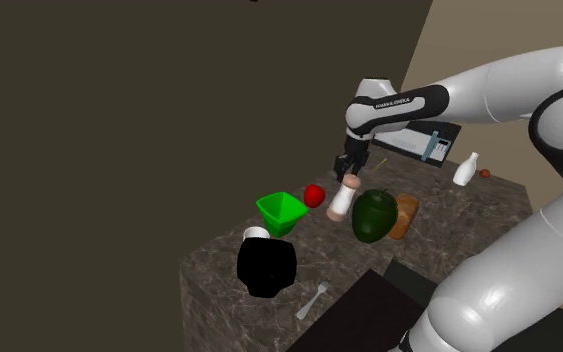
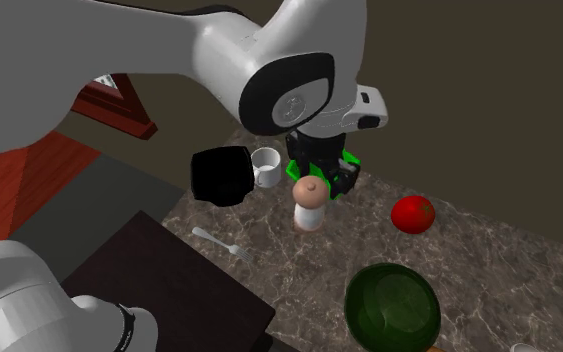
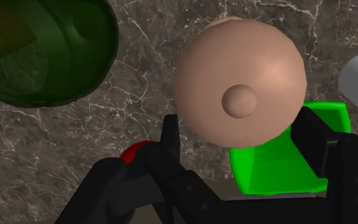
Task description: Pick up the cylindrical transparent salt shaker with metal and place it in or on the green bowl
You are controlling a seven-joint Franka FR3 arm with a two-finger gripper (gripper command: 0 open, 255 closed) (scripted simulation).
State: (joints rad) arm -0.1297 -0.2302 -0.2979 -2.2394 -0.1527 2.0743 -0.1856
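The salt shaker (image 1: 342,200) (image 2: 309,205) stands upright on the dark marble counter, with a white body and a rounded pinkish cap (image 3: 240,79). My black gripper (image 1: 350,168) (image 2: 319,178) (image 3: 241,127) hangs right over the cap, open. Its fingers (image 3: 171,137) stand on either side of the cap's rim without clasping it. The green bowl (image 1: 281,210) (image 2: 349,158) (image 3: 266,165) sits on the counter just beyond the shaker, to the shoulder view's left of it, partly hidden behind the hand.
A dark green round object (image 1: 374,215) (image 2: 392,305) and a brown loaf (image 1: 404,215) sit close beside the shaker. A red fruit (image 1: 314,195) (image 2: 412,213) lies near the bowl. A black mug (image 1: 267,268), white cup (image 1: 257,234) and fork (image 1: 312,299) are near the counter's edge.
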